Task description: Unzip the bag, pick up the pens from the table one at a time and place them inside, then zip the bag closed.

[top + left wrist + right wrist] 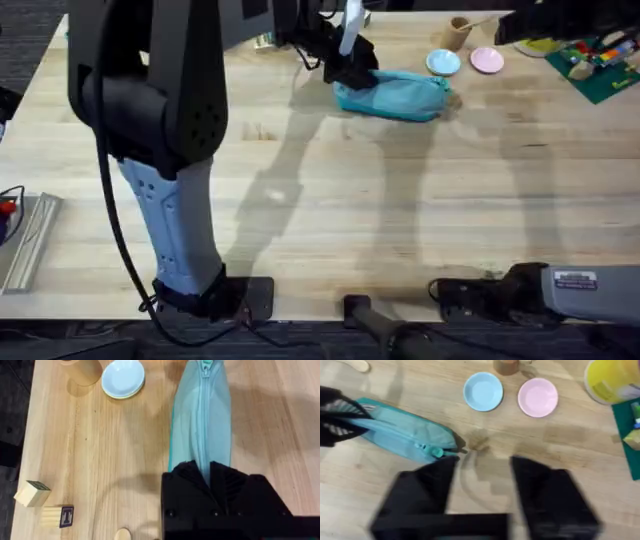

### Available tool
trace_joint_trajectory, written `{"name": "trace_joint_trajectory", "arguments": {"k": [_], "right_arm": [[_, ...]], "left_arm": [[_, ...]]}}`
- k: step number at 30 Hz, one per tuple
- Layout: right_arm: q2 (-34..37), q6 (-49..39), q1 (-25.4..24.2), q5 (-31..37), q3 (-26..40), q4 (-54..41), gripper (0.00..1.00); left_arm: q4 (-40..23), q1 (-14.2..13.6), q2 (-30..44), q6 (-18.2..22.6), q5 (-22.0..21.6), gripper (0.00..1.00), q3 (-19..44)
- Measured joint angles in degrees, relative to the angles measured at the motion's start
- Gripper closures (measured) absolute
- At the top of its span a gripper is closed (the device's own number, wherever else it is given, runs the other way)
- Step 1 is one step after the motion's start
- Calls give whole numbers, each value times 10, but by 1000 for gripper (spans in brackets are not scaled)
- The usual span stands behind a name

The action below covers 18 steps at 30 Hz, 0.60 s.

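Still at the zip stage, judging by the layout; teal bag (pixel 393 96) lying on its side at the far middle of the desk (pixel 330 210), zipper line running its length, pull tab toward the end nearest the small dishes, zipper looking closed along the stretch in sight; no pens in view on the desk, so cannot tell whether unzipping or closing is in hand

Left claw (pixel 209 472) down on the near-left end of the bag, fingers pinched over the fabric at the zipper line, clenched on the bag and pinning it

Right claw (pixel 482 465) released, fingers spread apart, hovering high, well to the right of the pull-tab end, not touching; light-blue dish (pixel 483 391) and pink dish (pixel 538 397) close beyond that end

Next, by judgement: lower the right claw over the small tab, close on it alone, not the cloth, then draw along the zipper toward the held end while keeping the left hold firm
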Motion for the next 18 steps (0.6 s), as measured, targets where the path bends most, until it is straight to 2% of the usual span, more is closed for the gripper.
{"name": "trace_joint_trajectory", "arguments": {"k": [2, 3, 7, 13, 18], "right_arm": [[-21, 2, 0, 0, 0, -13, 63], [-30, 3, 0, 0, 0, -21, 22], [-53, 33, 0, 0, 0, -46, 7], [-65, 143, 0, -5, 0, -93, 5], [-65, 111, 0, -34, 0, -114, 5]], "left_arm": [[0, 0, 0, 0, 0, 957, 0], [0, 0, 0, 0, 0, 957, 0], [0, 0, 0, 0, 0, 957, 0], [0, 0, 0, 0, 0, 957, 0], [0, 0, 0, 0, 0, 957, 0]]}}
